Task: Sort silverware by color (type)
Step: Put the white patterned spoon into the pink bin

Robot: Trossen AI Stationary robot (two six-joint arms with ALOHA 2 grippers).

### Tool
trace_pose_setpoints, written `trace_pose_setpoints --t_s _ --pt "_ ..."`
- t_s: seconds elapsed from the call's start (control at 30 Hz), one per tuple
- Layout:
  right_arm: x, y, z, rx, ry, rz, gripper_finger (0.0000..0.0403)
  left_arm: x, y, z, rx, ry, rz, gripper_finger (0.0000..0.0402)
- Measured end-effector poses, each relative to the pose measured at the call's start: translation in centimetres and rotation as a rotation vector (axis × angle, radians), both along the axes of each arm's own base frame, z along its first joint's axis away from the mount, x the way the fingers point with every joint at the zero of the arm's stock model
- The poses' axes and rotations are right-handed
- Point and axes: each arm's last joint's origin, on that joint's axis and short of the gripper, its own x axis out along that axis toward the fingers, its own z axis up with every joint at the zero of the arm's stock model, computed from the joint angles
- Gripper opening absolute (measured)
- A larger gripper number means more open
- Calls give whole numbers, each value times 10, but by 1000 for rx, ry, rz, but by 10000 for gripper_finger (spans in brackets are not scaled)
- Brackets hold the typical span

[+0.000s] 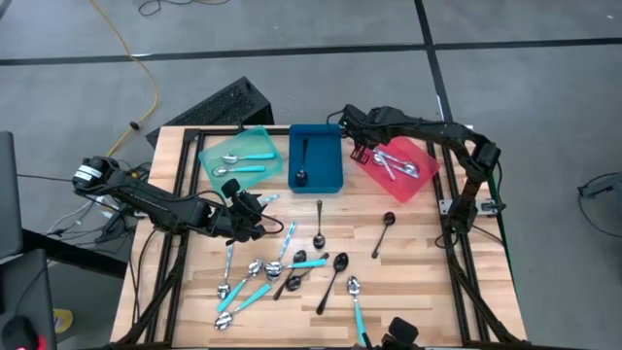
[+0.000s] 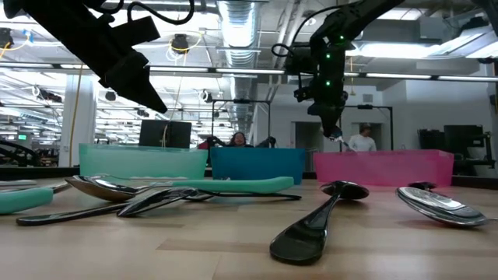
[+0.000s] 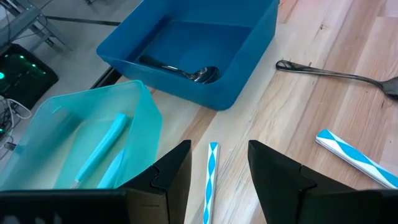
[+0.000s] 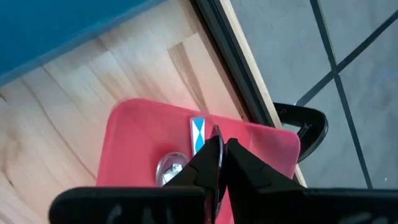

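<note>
Nothing between left claw (image 3: 219, 180) fingers.

three trays (image 1: 316, 156) side by side at the table's (image 1: 428, 262) far edge, spoons (image 1: 292, 272) scattered before them

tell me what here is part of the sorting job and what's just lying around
Job: loose spoons on the table, spoons already in the teal tray, blue tray and red tray.
Lying about: black computer case, yellow cable on the floor.
</note>
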Motion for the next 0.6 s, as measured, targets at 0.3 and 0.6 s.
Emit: trace_pose_setpoints --t_s 0.3,0.6 --pt "-12 0 -26 34 64 -2 44 0 0 0 0 0 1 147" --pt "-11 0 -38 5 27 10 44 0 0 0 4 -6 8 147"
